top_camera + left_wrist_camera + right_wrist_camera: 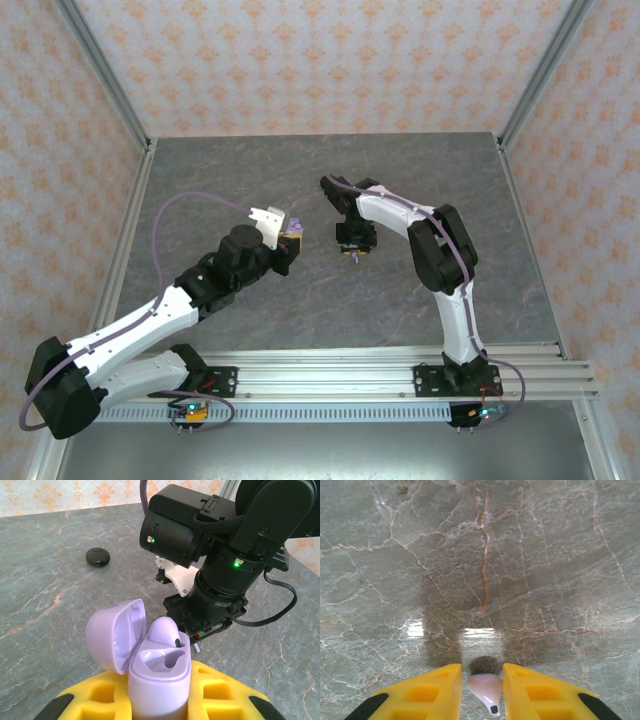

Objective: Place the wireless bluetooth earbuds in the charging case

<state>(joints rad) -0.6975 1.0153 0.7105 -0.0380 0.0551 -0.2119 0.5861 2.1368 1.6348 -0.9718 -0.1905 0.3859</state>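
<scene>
I see the grey marbled tabletop (300, 180) with both arms reaching over its middle. My left jaws are clamped tight on the base of the lavender charging case (160, 680), which stands upright with its lid swung open to the left. A black disc (97, 557) lies on the tabletop, well apart from the case. My right jaws hang above the tabletop near the case, open narrowly around a lavender earbud (486, 687). A second lavender earbud (166, 630) sits in the case's far well.
</scene>
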